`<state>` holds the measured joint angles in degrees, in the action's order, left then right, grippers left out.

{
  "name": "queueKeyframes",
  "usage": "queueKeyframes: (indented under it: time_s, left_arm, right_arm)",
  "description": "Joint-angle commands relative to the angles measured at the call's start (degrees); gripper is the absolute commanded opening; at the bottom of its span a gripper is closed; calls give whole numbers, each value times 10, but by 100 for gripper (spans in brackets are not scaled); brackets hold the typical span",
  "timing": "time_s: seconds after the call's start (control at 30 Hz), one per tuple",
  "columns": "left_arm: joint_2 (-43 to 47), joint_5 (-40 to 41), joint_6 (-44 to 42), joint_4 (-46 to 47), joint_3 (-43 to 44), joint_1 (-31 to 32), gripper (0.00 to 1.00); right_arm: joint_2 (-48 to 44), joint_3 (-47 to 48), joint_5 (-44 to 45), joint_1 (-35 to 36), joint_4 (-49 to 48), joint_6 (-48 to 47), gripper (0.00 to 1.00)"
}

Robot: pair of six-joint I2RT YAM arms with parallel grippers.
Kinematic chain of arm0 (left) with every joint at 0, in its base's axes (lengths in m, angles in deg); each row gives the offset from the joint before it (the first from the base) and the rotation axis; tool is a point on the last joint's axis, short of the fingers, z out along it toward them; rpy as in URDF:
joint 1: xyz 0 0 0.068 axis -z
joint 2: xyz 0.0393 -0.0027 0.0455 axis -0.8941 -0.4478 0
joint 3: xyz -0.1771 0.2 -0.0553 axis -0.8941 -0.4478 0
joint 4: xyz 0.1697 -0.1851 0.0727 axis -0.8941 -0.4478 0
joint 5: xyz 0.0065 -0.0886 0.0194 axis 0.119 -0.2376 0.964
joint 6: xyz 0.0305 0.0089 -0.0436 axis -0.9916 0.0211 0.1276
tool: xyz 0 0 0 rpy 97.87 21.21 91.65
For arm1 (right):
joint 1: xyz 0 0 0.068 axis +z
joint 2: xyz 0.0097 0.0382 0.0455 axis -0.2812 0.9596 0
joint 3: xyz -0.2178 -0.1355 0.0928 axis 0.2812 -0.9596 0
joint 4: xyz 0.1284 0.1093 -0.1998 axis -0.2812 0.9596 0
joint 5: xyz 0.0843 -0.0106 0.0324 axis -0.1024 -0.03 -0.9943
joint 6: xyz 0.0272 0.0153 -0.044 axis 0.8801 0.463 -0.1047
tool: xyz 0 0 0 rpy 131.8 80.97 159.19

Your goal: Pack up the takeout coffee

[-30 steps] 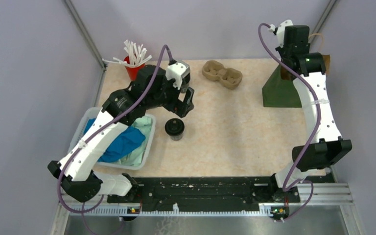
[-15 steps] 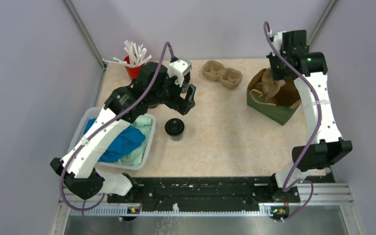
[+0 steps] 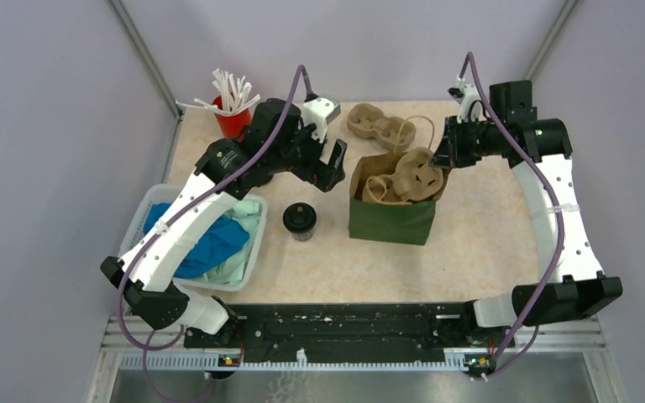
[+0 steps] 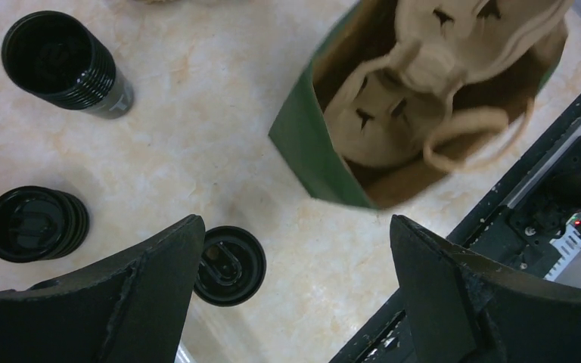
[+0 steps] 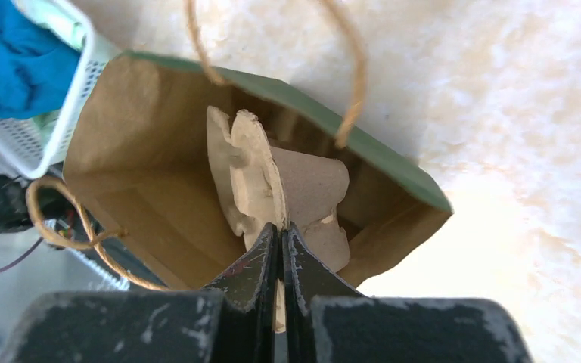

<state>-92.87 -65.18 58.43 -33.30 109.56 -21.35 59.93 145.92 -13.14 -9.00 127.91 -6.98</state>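
The takeout coffee stands upright on the table, lid on, left of centre. It sits between the white basket of blue and green cloth on its left and the green paper bag on its right, touching neither. Nothing grips it.

The left claw hangs above the table just beyond the coffee, on its far side, with its jaws spread wide and empty. From the left wrist, the coffee's round black lid shows beside the inner edge of the left finger, lower than the finger and apart from it. Further off in that view are a stack of black cups and a black lidded stack.

The right claw reaches over the far right corner of the bag. Its jaws are clenched on the top edge of a moulded-pulp tray that stands on edge inside the open bag. The bag's brown lining and twine handles are in view.

A second pulp tray lies flat on the table beyond the bag, near the far edge. A red cup of white sticks stands in the far left corner.
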Motion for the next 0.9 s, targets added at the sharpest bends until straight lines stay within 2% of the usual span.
queueKeyframes:
  time_s: [0.0,0.1,0.2,0.37,0.53,0.87]
  left_arm:
    - [-31,-41,32,6,49,-11,98]
    - [-68,-81,78,-4,72,-41,97]
    - [-113,-126,126,-18,94,-71,90]
    - [-146,-177,178,1,74,-83,84]
    - [-145,-203,211,37,40,-84,76]
    - [-167,-267,237,80,20,-84,49]
  right_arm:
    - [-47,-40,-83,9,-65,41,0]
    - [-61,-56,-21,10,-78,109,0]
    - [-59,-48,51,14,-49,183,0]
    - [-67,-44,101,18,-26,268,0]
    - [-54,-18,137,19,1,292,0]
    - [-29,4,164,61,-10,296,0]
